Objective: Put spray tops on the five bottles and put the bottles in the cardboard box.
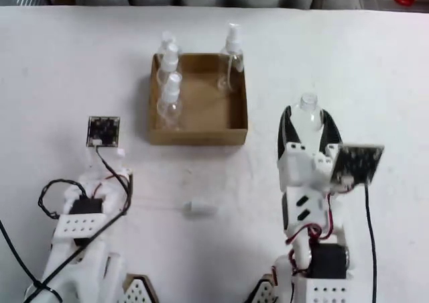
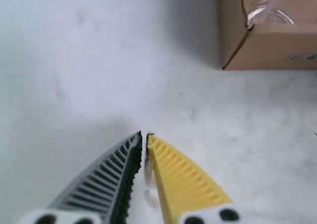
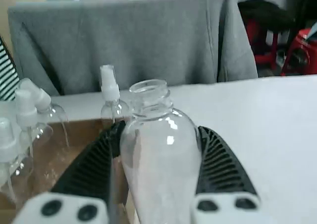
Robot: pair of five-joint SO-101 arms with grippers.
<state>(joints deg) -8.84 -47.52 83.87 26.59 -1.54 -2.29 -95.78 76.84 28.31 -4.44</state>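
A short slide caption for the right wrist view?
Right gripper holds an uncapped bottle near the cardboard box.

White table [image 1: 375, 62], grey cloth [image 3: 148, 35] draped along its far edge, red furniture [image 3: 300, 41] beyond it

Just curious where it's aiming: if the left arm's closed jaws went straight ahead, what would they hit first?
Probably the bare table: the left gripper tilts down toward it, and the cardboard box lies off to one side. Depth is unclear.
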